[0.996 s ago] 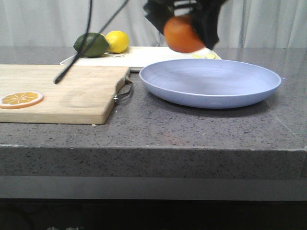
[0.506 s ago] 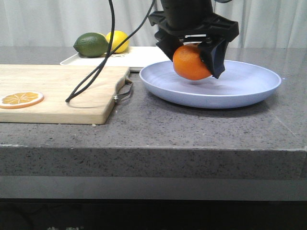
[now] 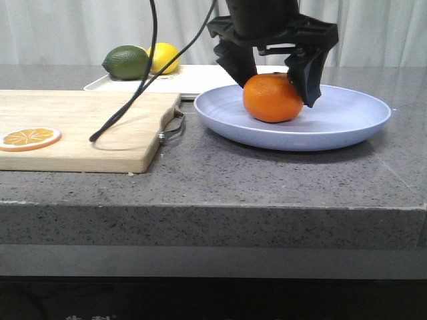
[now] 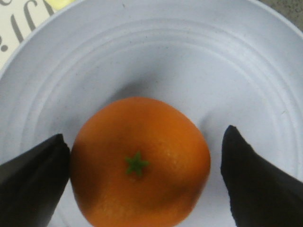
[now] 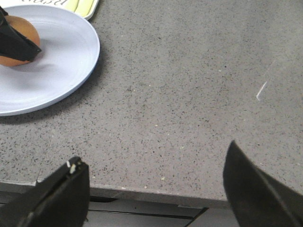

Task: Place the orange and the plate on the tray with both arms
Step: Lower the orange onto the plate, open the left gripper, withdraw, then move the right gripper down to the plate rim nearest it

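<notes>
Black left end effector [image 3: 275, 61] — spread — straddles orange [image 3: 272, 98].

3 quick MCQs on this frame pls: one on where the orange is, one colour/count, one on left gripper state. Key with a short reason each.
1. Where does the orange sit?
A. on the cutting board
B. on the plate
C. on the tray

2. How many whole fruits lie at the tray's far left end?
A. two, one green and one yellow
B. one, yellow
C. three, all orange

3. How does the left gripper stand?
A. shut tight on the orange
B. open, its fingers either side of the orange
C. away from the plate

Key:
1 B: it rests inside the lavender plate.
2 A: a green fruit and a lemon lie on the tray.
3 B: the left wrist view shows a gap beside one finger.
</notes>
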You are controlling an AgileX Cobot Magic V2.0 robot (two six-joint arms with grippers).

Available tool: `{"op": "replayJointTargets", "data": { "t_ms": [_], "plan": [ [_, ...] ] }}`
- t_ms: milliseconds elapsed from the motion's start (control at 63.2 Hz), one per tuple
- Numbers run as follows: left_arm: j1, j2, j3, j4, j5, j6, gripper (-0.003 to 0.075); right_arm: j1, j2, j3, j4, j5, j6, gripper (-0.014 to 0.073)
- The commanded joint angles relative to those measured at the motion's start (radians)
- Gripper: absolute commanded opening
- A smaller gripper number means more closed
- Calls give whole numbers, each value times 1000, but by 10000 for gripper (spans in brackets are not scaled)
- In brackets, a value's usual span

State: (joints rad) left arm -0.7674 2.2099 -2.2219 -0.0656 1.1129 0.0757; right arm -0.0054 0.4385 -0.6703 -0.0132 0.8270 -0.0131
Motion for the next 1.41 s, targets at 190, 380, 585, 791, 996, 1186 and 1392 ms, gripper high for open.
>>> {"op": "replayJointTargets", "data": {
  "t_ms": [190, 380, 585, 791, 996, 1186, 1392],
  "plan": [
    [28, -273, -37, -1, 16, -47, 623, -4, 18, -35, -3, -76, -11, 589],
    [50, -456, 106, 66, 54, -47, 622, -4, 18, -34, -3, -82, -11, 589],
    [100, -712, 447, 73, -84, -47, 622, -4, 18, -33, -3, -119, -11, 589],
    [179, -968, 776, 73, -227, -47, 622, -4, 18, -33, -3, -143, -11, 589],
    [234, -1162, 983, 75, -266, -47, 622, -4, 18, -31, -3, -139, -11, 589],
    [247, -1315, 1131, 75, -264, -47, 622, -4, 18, -31, -3, -133, -11, 589],
    [247, -1455, 1260, 75, -264, -47, 622, -4, 18, -31, -2, -124, -10, 589]
  ]
}}
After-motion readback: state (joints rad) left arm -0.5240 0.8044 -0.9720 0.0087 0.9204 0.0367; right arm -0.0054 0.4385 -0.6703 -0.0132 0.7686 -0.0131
